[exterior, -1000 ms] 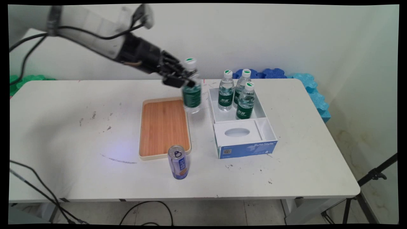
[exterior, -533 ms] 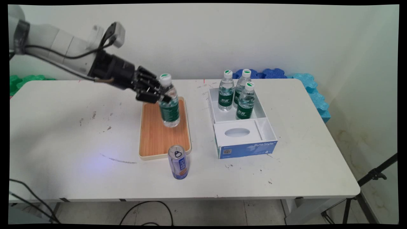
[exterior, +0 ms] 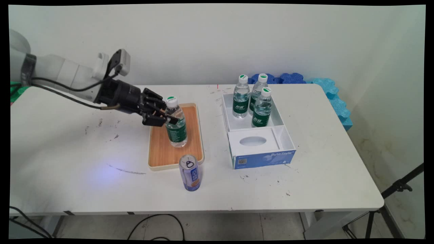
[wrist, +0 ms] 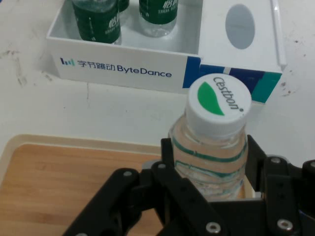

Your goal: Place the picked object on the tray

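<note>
Gripper (exterior: 168, 117) clamped on a green-labelled water bottle (exterior: 175, 123), fingers (wrist: 170, 164) pinching it just under the white Cestbon cap (wrist: 218, 104). Bottle stands upright over the wooden tray (exterior: 162, 154). Blue drink can (exterior: 190, 173) sits just off the tray's near edge; three more bottles (exterior: 252, 100) wait in the white ByteDance box (exterior: 261, 156) to the right

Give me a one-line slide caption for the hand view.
Tool shut on a bottle over the tray, box of bottles behind.
</note>
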`<state>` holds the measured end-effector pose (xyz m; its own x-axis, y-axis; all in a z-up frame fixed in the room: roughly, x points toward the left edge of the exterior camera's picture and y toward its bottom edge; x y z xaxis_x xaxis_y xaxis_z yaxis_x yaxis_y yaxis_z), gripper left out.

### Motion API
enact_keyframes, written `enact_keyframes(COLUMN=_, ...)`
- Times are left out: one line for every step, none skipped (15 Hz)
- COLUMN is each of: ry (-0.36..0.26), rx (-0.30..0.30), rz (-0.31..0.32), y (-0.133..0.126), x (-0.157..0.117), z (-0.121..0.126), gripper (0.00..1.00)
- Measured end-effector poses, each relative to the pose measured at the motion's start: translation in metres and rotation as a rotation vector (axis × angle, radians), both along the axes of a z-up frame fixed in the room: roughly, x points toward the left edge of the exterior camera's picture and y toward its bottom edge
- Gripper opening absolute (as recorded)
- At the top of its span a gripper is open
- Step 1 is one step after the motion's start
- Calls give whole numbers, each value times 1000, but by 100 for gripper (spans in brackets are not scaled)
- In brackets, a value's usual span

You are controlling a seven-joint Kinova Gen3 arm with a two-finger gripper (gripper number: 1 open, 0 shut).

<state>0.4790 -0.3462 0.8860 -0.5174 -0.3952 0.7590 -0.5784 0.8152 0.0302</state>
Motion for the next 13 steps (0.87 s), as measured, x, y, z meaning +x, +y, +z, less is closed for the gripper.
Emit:
enact_keyframes(ry=1, rx=-3, rz=2, y=1, x=-1, z=-5, gripper=0)
enact_keyframes(ry=3, rx=-7, rz=6, y=1, x=-1, z=-10, gripper=0)
enact_keyframes(ry=5, rx=-9, rz=11, y=1, x=-2, z=-15, gripper=0)
enact_keyframes(ry=7, rx=-12, rz=16, y=1, x=-3, z=-19, gripper=0)
enact_keyframes(ry=9, rx=-14, rz=19, y=1, x=-4, z=-23, gripper=0)
enact_keyframes(ry=10, rx=-16, rz=21, y=1, x=-5, z=-27, gripper=0)
enact_keyframes(ry=10, rx=-18, rz=22, y=0, x=-5, z=-30, gripper=0)
enact_keyframes(ry=11, rx=-19, rz=23, y=0, x=-6, z=-32, gripper=0)
enact_keyframes(ry=12, rx=-22, rz=24, y=0, x=-7, z=-35, gripper=0)
enact_keyframes(ry=14, rx=-27, rz=24, y=0, x=-8, z=-38, gripper=100)
enact_keyframes(ry=15, rx=-30, rz=24, y=-1, x=-9, z=-40, gripper=100)
enact_keyframes(ry=16, rx=-34, rz=22, y=-1, x=-10, z=-42, gripper=100)
enact_keyframes(ry=17, rx=-38, rz=20, y=-1, x=-10, z=-43, gripper=100)
